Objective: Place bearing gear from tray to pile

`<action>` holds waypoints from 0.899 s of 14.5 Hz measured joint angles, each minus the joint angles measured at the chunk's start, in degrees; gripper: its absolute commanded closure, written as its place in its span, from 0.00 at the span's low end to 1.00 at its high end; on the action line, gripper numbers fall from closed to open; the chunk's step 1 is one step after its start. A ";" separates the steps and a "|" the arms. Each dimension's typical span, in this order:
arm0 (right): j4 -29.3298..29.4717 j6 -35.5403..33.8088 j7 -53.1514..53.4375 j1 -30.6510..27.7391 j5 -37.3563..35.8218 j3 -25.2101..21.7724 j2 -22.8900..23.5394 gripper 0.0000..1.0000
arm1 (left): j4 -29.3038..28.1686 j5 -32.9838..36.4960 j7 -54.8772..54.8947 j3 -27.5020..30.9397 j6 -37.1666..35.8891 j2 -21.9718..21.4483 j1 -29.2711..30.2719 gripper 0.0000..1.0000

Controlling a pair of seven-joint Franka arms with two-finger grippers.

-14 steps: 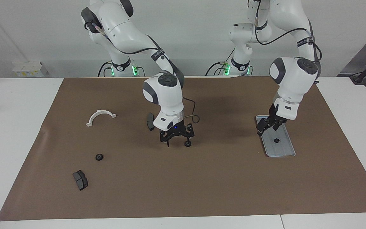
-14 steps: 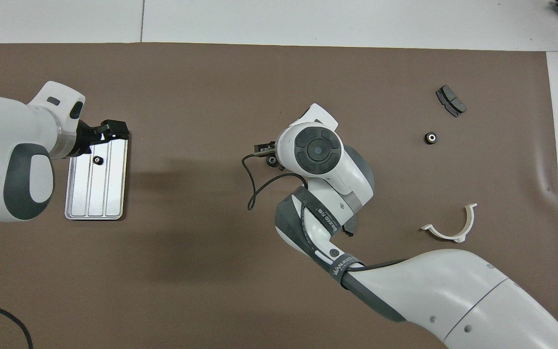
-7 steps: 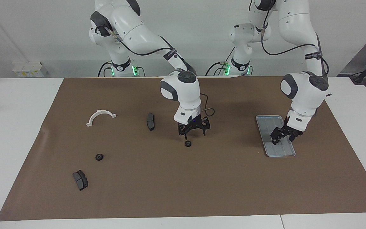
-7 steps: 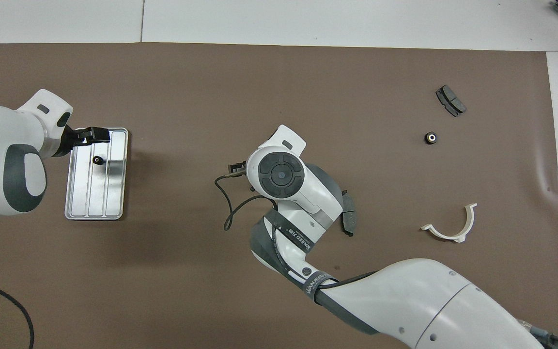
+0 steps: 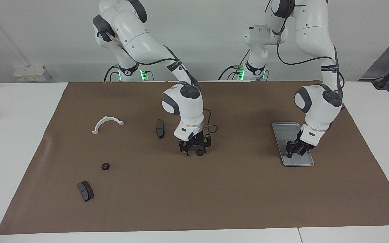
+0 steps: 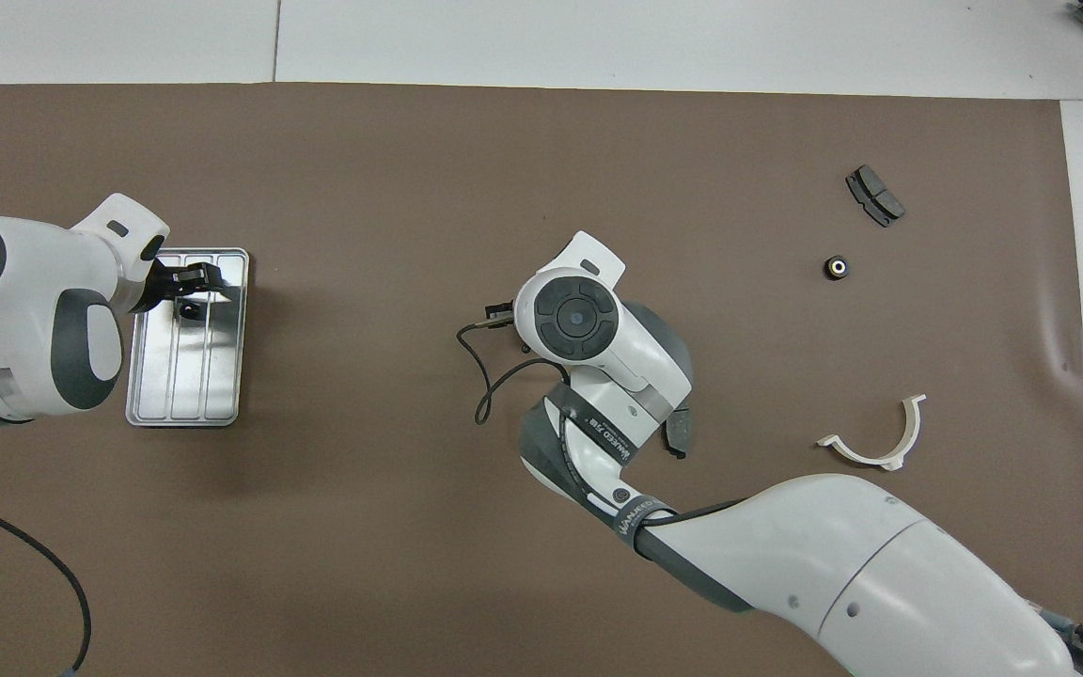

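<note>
The silver-grey ridged tray (image 5: 284,133) lies toward the left arm's end of the mat and also shows in the overhead view (image 6: 184,376). A small black gear (image 6: 189,309) lies in it. My left gripper (image 5: 294,153) is down in the tray over that gear and hides it in the facing view. My right gripper (image 5: 195,152) is low on the mat mid-table, open, with another black gear (image 5: 199,153) between its fingers. A dark grey brake pad (image 5: 160,129) lies close by, slightly nearer to the robots. In the overhead view the right wrist hides that gripper.
Toward the right arm's end lie a white plastic arch (image 5: 107,124), a lone black gear (image 5: 105,166) and a second brake pad (image 5: 85,190), farther from the robots. A black cable loops from the right wrist (image 6: 485,385).
The right gripper came down around the mid-table gear. The left gripper moved along the tray and dropped lower over its gear. Neither gear has moved.
</note>
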 measured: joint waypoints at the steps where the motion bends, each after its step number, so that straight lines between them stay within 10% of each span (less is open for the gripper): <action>1: 0.00 0.67 -0.11 -0.18 0.00 0.02 0.00 0.34 | -0.01 0.00 0.03 0.00 -1.69 -0.34 0.03 0.32; 6: -0.09 1.26 -0.11 0.83 0.00 0.30 0.16 0.42 | -0.25 0.03 0.11 0.00 -4.72 -1.83 0.07 0.38; 10: -0.37 1.27 -0.12 1.04 -0.15 0.20 0.22 0.68 | -0.71 0.06 0.38 0.00 -3.23 -1.85 0.16 0.39; 13: -0.55 1.37 -0.12 0.93 -0.23 0.29 0.03 0.92 | -2.22 0.07 1.19 0.02 -1.43 -1.87 0.93 0.58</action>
